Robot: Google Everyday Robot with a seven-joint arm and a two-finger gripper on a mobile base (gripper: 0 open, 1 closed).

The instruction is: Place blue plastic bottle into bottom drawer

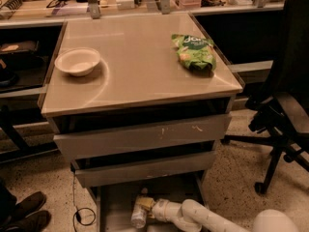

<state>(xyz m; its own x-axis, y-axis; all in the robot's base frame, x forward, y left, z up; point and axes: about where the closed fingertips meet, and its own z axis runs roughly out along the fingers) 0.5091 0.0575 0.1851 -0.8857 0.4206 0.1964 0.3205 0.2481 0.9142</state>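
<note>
The bottom drawer [116, 204] is pulled out at the foot of the grey cabinet, its flat floor showing. The blue plastic bottle [140, 212] lies inside it, cap end toward the back, pale label up. My gripper [146, 204] reaches in low from the right on a white arm and sits right at the bottle's upper part, touching or holding it. The fingers partly cover the bottle.
A white bowl [77, 61] and a green snack bag [194, 52] lie on the cabinet top [140, 71]. The two upper drawers [145, 139] stick out slightly. A black office chair [282, 115] stands at the right. Shoes [21, 211] and a cable are at the lower left.
</note>
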